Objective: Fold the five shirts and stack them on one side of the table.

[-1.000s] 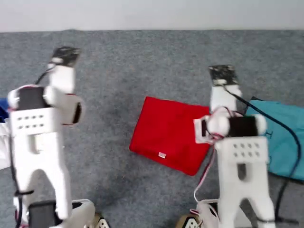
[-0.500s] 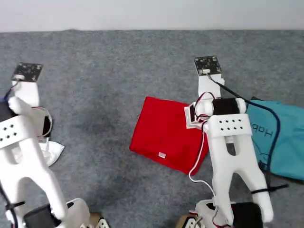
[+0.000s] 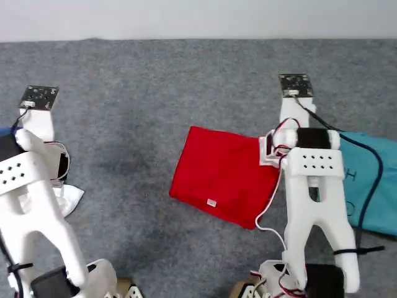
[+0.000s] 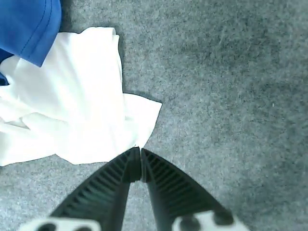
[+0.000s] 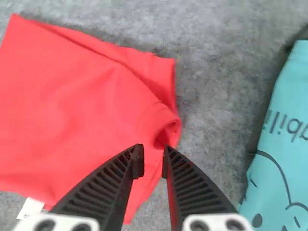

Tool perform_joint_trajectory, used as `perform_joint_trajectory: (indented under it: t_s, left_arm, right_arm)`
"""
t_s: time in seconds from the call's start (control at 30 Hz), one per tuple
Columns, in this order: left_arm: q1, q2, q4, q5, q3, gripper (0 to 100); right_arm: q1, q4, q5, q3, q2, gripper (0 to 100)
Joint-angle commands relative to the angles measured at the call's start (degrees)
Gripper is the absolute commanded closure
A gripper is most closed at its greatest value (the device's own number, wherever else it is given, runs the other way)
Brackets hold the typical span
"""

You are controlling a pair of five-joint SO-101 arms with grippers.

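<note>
Left end effector (image 4: 140, 155): closed, the two fingertips pressed together. They sit right at the edge of the white shirt (image 4: 72, 115). Whether any cloth is pinched cannot be told.
Right end effector (image 5: 151, 160): a narrow gap between the fingers, poised over the rolled edge of the red shirt (image 5: 72, 96). Red cloth shows in the gap.
Left arm (image 3: 31, 186): at the left edge of the counter (image 3: 155, 93), above the white shirt.
Right arm (image 3: 316, 186): over the right edge of the red shirt, between it and the teal shirt (image 5: 279, 134).
Change, right arm: half a second ago it stood further over the red shirt. It has since shifted toward the teal shirt and now hides more of it.
Change, left arm: a second ago it was nearer the counter's middle. It then swung to the left edge and has barely moved in the last half second.
Change, red shirt: same spot, same outline.
Shirts counted: five: one red, one teal, one white, one blue, and one black under the teal.
Red shirt: folded, mid-counter, a small white tag on its near edge.
Teal shirt: at the right side, dark print on it, a strip of grey counter between it and the red.
White shirt: crumpled, at the left side.
Blue shirt (image 4: 26, 24): overlapping the white one.
Arms counted: two, one end effector each.
</note>
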Motion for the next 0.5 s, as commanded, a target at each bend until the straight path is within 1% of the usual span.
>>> perform_joint_trajectory:
  t_s: [0.0, 0.2, 0.47]
  left_arm:
    - [-0.1, -1.8, -0.9, -0.4, 0.1, 100]
    - [-0.2, -2.3, -0.7, -0.4, 0.0, 100]
    - [-0.1, -2.3, -0.7, -0.4, 0.2, 100]
  right_arm:
    - [1.3, -2.7, -0.4, 0.1, -0.1, 92.6]
    - [1.1, -10.4, -0.4, 4.9, -0.1, 92.6]
    - [1.0, -11.2, -0.5, 5.6, 1.5, 92.4]
